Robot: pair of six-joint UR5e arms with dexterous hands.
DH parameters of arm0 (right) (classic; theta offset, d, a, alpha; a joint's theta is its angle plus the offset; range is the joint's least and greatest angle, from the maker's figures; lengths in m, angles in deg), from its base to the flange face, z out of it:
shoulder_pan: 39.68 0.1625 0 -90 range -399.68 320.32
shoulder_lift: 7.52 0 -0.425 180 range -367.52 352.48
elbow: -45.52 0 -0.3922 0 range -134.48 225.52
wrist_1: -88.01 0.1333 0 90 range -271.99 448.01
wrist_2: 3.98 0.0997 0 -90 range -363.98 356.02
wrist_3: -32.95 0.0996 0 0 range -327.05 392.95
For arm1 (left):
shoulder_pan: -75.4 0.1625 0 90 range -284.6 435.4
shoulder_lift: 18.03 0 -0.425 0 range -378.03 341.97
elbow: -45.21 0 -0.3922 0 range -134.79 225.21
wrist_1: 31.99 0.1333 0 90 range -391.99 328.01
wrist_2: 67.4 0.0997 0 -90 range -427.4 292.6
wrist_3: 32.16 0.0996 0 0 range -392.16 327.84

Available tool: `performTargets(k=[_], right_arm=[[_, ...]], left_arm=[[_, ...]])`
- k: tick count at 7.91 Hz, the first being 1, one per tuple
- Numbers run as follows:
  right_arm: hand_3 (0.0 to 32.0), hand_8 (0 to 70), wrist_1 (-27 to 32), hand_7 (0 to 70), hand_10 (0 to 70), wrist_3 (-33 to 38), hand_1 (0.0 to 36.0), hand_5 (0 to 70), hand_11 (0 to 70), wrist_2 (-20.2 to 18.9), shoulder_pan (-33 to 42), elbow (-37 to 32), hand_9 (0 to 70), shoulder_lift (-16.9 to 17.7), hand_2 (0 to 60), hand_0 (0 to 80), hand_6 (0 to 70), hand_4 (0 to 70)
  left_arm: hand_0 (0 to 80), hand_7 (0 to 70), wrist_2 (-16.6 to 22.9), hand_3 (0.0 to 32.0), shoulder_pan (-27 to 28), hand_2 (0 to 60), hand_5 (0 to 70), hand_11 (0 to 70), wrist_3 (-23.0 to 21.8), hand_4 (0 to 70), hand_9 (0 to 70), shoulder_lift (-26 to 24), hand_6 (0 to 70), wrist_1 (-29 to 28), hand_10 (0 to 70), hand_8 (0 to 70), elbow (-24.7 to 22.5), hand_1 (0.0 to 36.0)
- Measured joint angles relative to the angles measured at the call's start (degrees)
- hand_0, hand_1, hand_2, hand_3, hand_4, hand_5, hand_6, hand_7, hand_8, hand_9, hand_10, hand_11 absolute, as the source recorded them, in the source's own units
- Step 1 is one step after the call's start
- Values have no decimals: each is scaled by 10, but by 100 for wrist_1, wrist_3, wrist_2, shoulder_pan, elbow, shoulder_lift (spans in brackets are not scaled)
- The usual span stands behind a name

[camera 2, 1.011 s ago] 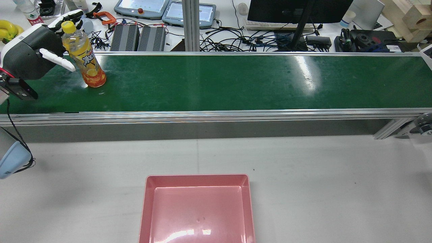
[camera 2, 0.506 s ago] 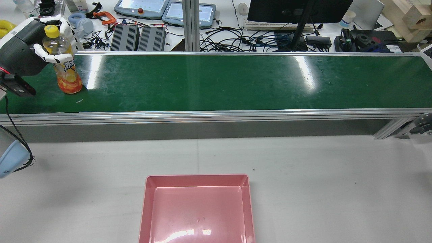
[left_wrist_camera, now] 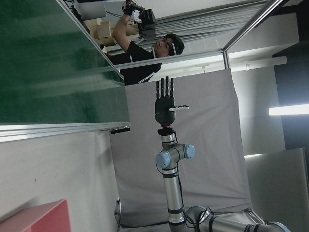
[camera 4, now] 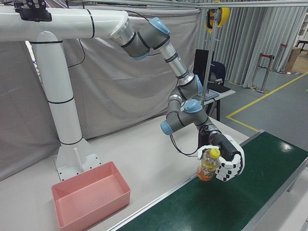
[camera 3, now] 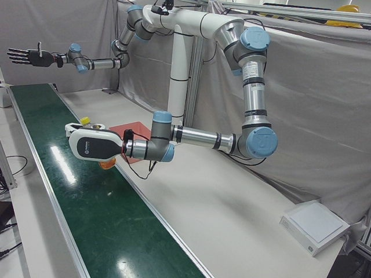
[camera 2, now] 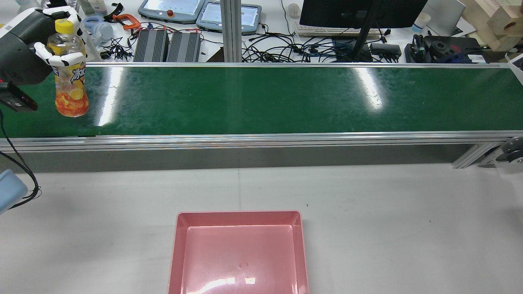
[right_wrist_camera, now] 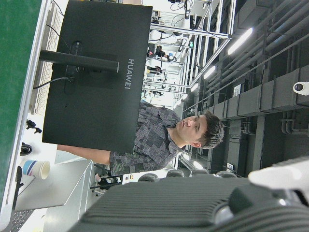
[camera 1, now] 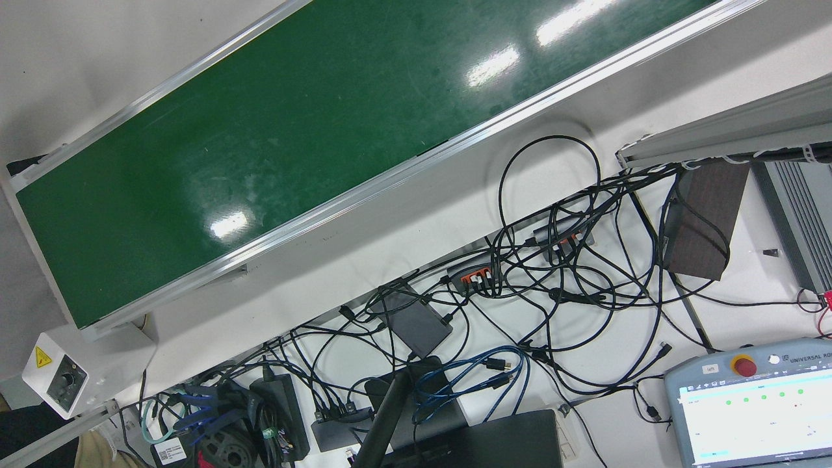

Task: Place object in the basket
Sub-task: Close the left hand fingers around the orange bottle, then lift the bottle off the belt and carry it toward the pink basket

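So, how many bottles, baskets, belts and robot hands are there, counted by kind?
Bottles: 1, the bottle
Baskets: 1, the pink basket
Belts: 1, the green belt
Robot hands: 2, the left hand holding the bottle and the right hand, open
Total: 5

- The left hand (camera 2: pixel 24 43) is cut off by the rear view's edge at 9 o'clock.
- Its white fingers (camera 4: pixel 230 169) hide part of the bottle (camera 4: pixel 208 166).
- The pink basket (camera 2: pixel 239 253) is cropped at 6 o'clock.
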Motion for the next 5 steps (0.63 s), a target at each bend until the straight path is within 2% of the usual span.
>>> performTargets(k=[2, 5], right_arm=[[0, 0, 0, 0, 0, -3, 0, 0, 0, 0, 0, 0, 0, 0, 0, 0, 0, 0], [0, 0, 0, 0, 0, -1, 0, 0, 0, 0, 0, 0, 0, 0, 0, 0, 0, 0]], left_arm=[[655, 700, 217, 0, 36, 600, 700, 700, 32, 700, 700, 74, 700, 568, 700, 700, -765, 235], [645, 700, 700, 0, 112, 600, 700, 700, 96, 700, 700, 322, 700, 849, 700, 700, -1443, 228]])
